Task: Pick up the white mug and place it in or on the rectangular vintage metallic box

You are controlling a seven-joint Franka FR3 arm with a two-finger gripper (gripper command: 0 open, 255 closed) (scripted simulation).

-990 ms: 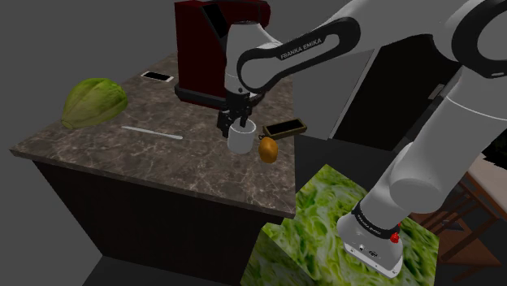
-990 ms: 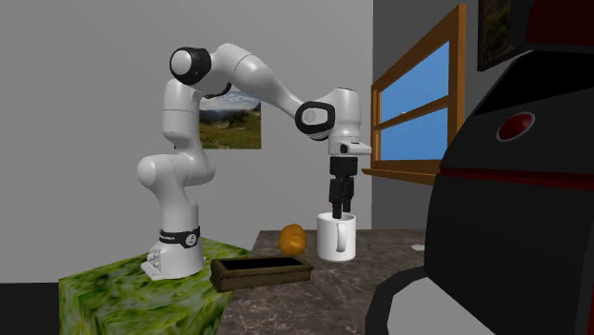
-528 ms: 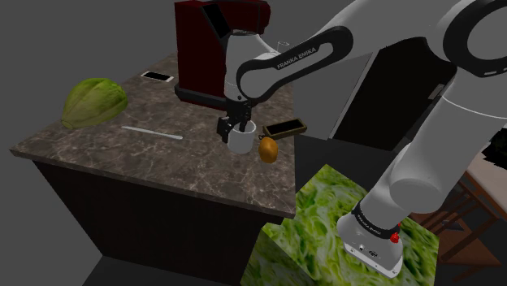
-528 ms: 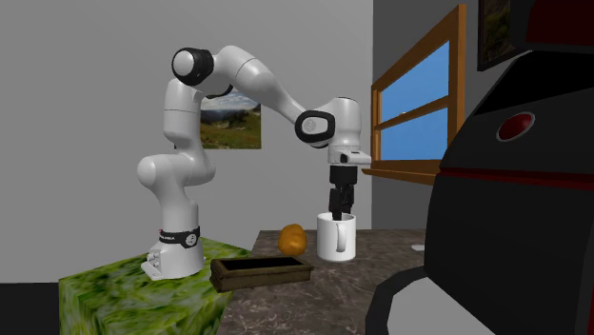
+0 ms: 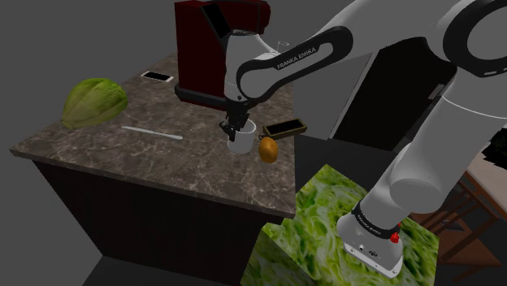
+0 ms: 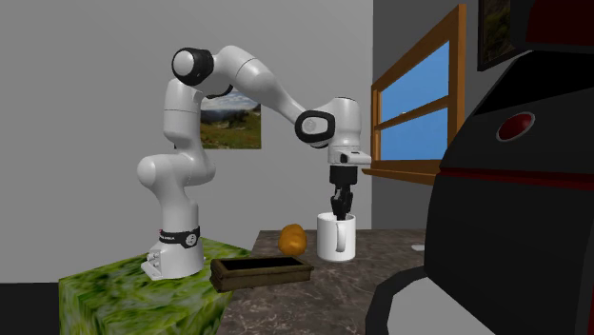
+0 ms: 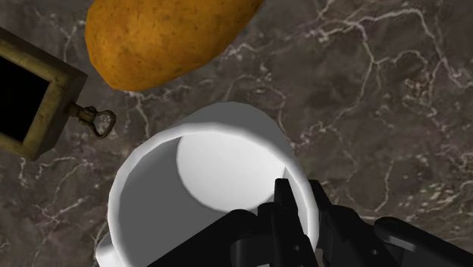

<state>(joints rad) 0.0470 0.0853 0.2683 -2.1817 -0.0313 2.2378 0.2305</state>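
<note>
claw (image 7: 299, 199) nearly closed, pinching the mug (image 7: 212, 167) by its rim. lift not begun; the box (image 5: 286, 127), at the mug's two o'clock in the shoulder view, awaits.

Dim shoulder view; second exterior view brighter, everything crisp.
I see the counter (image 5: 146, 150) dark and flat-lit, soft shading inside the mug (image 7: 205, 182), and the window (image 6: 409, 105) bright blue.

The counter (image 7: 394, 91) looks dark veined stone, the mug (image 7: 220, 167) smooth matt white — the box (image 7: 54, 105) perhaps tarnished brass.
</note>
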